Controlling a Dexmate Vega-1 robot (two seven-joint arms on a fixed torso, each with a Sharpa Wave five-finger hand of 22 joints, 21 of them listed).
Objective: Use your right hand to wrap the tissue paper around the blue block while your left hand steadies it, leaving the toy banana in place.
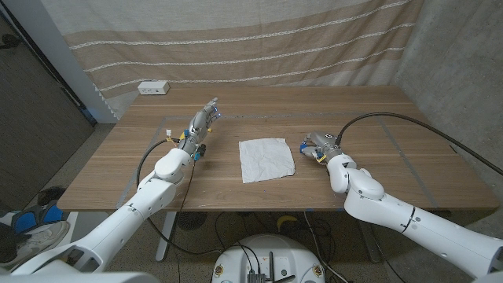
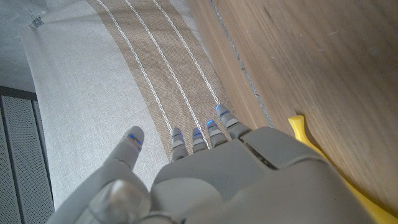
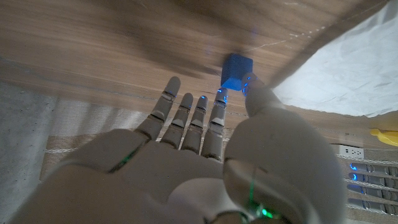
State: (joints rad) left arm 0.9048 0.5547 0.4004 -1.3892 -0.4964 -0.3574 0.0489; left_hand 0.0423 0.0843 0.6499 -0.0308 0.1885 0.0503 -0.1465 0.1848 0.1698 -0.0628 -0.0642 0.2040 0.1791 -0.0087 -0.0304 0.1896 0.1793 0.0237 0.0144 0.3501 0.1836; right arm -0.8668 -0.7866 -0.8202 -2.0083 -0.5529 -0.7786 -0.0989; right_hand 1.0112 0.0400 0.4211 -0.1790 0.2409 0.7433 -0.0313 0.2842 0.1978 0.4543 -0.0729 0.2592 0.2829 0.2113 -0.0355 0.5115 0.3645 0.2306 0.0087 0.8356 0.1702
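The white tissue paper lies spread and crinkled at the table's middle. My right hand is just to its right, low over the table. In the right wrist view that hand is part open with its fingers partly bent. The small blue block sits just past the fingertips, close to the thumb tip and beside the tissue's edge. My left hand is left of the tissue, open, fingers pointing toward the back. The yellow toy banana lies on the wood right beside it, also visible as a yellow tip.
A white power strip sits at the table's back left corner. A striped curtain hangs behind the table. Black cables run along both arms. Bare wood lies in front of and behind the tissue.
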